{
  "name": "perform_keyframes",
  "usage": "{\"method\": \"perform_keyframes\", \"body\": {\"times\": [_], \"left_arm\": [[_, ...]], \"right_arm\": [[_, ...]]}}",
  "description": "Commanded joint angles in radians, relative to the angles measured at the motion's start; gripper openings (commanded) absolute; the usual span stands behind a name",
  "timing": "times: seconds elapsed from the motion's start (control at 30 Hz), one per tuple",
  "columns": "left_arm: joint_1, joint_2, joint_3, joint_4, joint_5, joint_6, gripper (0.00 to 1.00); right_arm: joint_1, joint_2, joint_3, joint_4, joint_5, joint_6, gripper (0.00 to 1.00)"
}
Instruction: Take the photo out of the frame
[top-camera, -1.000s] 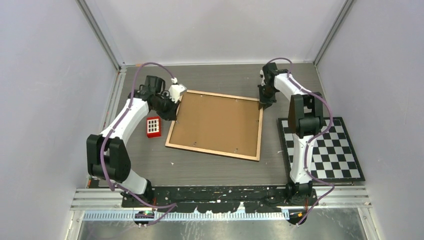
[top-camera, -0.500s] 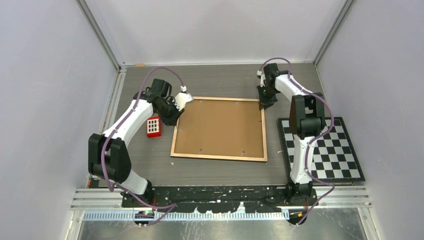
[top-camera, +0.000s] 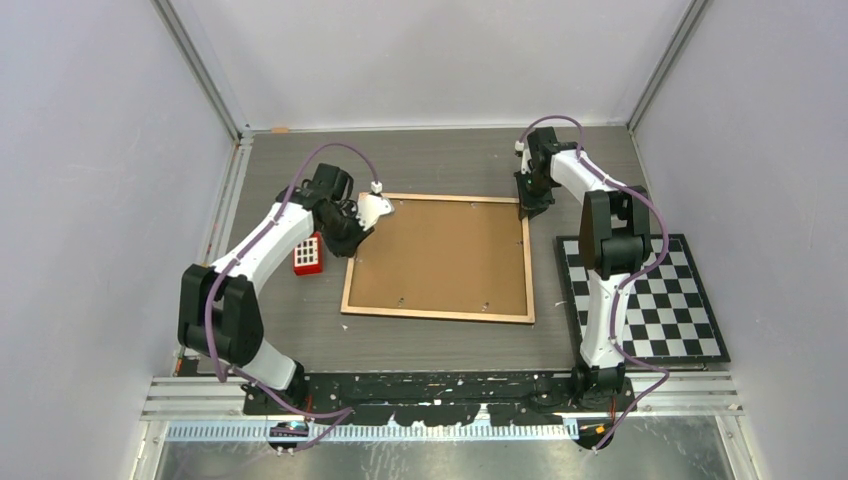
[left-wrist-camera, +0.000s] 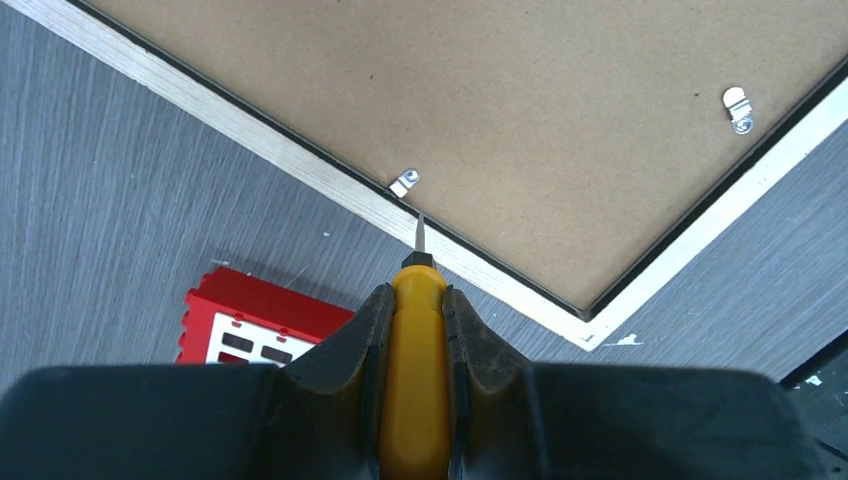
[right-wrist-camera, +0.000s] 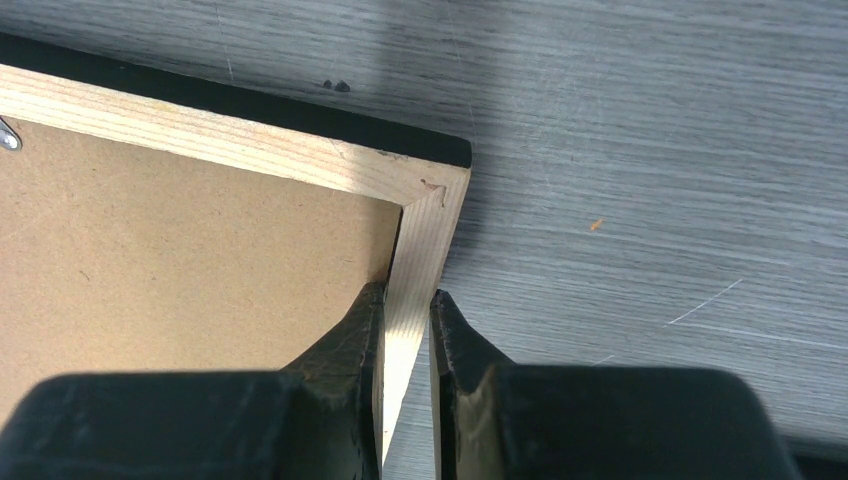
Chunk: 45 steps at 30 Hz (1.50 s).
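Frame lies flat on the grey table, back side up, roughly square to the table edges. Pale wood rim all round, thin black edge showing outside it. Brown backing board fills the frame; the photo is hidden beneath it.

Left gripper is at the frame's left side, above the rim. Its fingers are clamped on a yellow-handled tool. The tool's thin metal tip points across the left rim at a small metal clip, just short of it; cannot tell whether the tip touches the wood. A second clip sits further along on the adjoining side of the frame.

Right gripper is at the frame's far right corner, fingers pinched on the wood rim just below the corner, one finger inside on the board, one outside.

Red block with white squares lies on the table just left of the frame, near the left gripper. Checkerboard lies flat to the right of the frame, apart from it.
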Motion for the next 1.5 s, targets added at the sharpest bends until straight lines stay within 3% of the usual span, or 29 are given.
{"method": "perform_keyframes", "body": {"times": [0.0,1.07,1.47], "left_arm": [[-0.01,0.019,-0.005,0.055,-0.025,0.008,0.0],[-0.045,0.07,0.005,0.168,-0.041,-0.002,0.0],[-0.045,0.068,0.005,0.119,-0.009,-0.018,0.0]], "right_arm": [[0.025,0.0,-0.038,-0.078,-0.029,-0.043,0.01],[0.025,0.026,-0.006,-0.101,-0.047,-0.09,0.01],[0.026,0.031,-0.005,-0.102,-0.05,-0.09,0.01]]}}
